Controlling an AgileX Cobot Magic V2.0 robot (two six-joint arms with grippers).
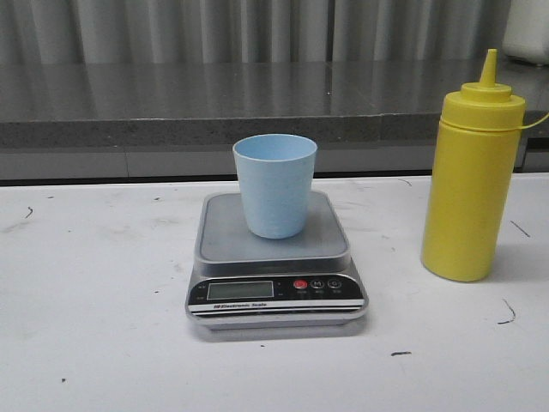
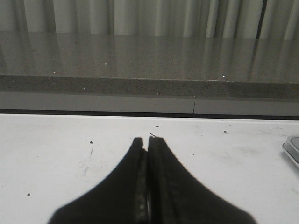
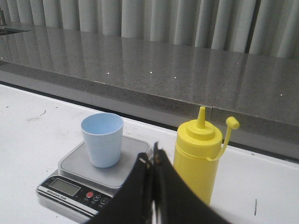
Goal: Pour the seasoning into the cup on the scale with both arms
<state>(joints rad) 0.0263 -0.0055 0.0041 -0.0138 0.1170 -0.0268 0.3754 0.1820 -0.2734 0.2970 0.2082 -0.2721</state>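
Task finished: cup (image 1: pixel 274 184) on scale (image 1: pixel 276 273), bottle (image 3: pixel 198 158) ungrasped just beyond clenched right gripper (image 3: pixel 153 161); left gripper (image 2: pixel 148 144) clenched, empty.

Front camera faces the scale (image 1: pixel 276 257) closely; right wrist shares it (from higher)

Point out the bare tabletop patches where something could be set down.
Free: the wide stretch left of the scale, and the strip in front of it. A narrower gap lies between the scale and the seasoning bottle. Crowded: the scale's platform, taken by the cup.
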